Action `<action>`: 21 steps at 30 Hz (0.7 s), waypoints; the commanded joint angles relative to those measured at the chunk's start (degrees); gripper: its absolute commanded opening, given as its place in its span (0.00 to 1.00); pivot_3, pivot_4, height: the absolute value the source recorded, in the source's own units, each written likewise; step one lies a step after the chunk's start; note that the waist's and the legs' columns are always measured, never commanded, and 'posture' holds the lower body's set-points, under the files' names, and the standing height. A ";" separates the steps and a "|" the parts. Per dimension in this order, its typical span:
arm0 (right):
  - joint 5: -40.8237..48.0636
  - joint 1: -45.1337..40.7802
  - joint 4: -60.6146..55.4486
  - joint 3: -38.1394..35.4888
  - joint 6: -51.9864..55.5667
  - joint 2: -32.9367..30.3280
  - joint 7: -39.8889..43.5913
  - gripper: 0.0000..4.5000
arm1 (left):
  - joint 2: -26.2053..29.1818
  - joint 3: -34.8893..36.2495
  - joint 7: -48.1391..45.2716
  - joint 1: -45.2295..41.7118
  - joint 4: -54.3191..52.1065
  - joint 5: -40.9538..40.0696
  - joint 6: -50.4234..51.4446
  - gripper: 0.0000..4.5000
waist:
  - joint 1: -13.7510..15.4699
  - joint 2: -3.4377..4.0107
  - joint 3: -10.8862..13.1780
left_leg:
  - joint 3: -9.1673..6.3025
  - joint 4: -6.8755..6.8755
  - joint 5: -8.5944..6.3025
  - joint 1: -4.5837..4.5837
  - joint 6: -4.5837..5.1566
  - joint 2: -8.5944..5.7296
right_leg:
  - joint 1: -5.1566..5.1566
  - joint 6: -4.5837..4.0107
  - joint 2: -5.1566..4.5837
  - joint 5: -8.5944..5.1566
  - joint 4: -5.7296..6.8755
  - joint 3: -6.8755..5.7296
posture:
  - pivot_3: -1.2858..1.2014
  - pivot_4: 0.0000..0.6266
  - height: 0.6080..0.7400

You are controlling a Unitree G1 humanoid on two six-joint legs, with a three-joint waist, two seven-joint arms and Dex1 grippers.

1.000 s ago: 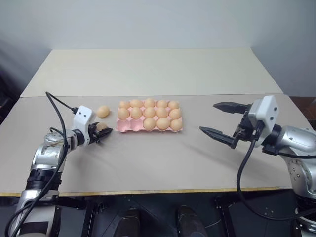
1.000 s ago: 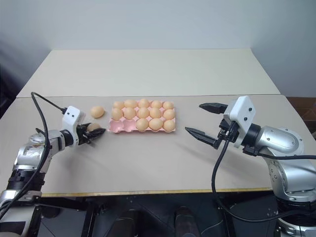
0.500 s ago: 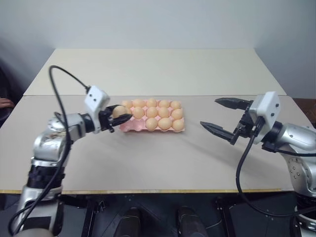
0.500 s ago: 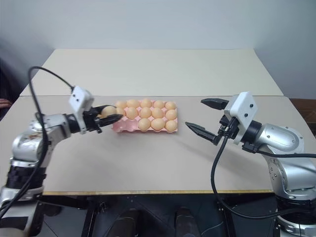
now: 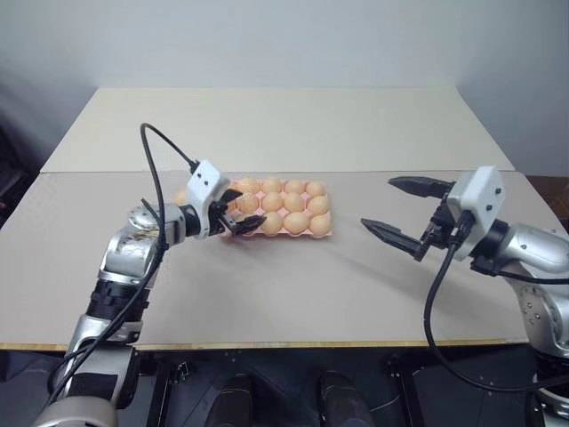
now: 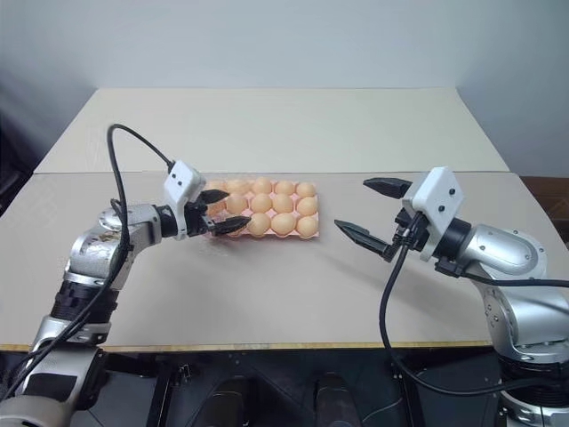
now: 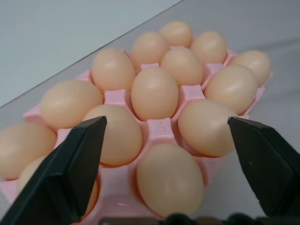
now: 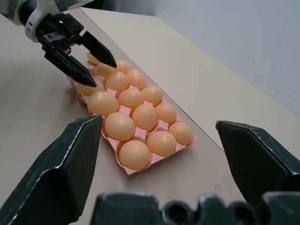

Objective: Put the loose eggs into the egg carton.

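Observation:
The pink egg carton (image 5: 307,234) lies mid-table, and pale orange eggs (image 7: 154,92) sit in every cup I can see. My left gripper (image 5: 240,212) hangs open just above the carton's left end, nothing between its fingers (image 7: 70,173). One loose egg (image 8: 92,58) rests on the table just beyond the carton's left end, partly hidden behind that gripper. My right gripper (image 5: 377,203) is open and empty, held above the table to the right of the carton and pointing at it.
The table is two beige boards joined by a seam (image 5: 400,171) running just behind the carton. A black cable (image 5: 160,156) loops above my left wrist. The near table edge (image 5: 284,343) runs beneath both arms.
My left gripper carried an egg up and to the right from the table to the carton's left end, then opened. The right gripper stayed put.

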 commanded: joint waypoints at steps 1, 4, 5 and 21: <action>0.70 -0.03 -1.68 -1.74 -1.00 -0.46 -0.63 1.00 | 2.30 5.93 0.51 0.80 -5.50 -2.86 0.57 0.99 | -0.05 0.00 0.00 | 0.00 0.00 0.00 0.00 0.00 0.00 | 0.00 0.00 0.00 0.00 0.00 0.00 | 0.52 0.24 1.00; 0.84 -0.79 -0.54 -1.40 -1.15 -0.51 -0.10 1.00 | 6.66 10.03 -1.39 3.25 -8.31 -4.17 0.18 0.99 | -0.40 0.00 0.00 | 0.00 0.00 0.00 0.02 0.00 0.01 | 0.00 0.00 0.01 0.00 0.01 0.01 | 0.52 0.24 1.00; 1.08 -0.81 -0.33 -1.51 -1.10 -0.62 0.22 1.00 | 8.27 11.44 -2.49 4.37 -9.20 -4.90 0.15 0.99 | -0.65 0.00 0.00 | 0.00 -0.01 0.00 0.02 0.00 0.02 | 0.00 0.00 0.01 0.00 0.01 0.01 | 0.52 0.24 1.00; 5.47 1.79 4.93 -3.48 1.71 -3.80 5.71 1.00 | 17.46 44.64 -12.94 40.11 -23.64 -17.06 0.11 0.99 | -0.96 0.02 0.01 | 0.03 -0.07 -0.02 0.09 0.03 0.05 | 0.05 0.00 -0.04 -0.01 -0.05 0.03 | 0.52 0.24 1.00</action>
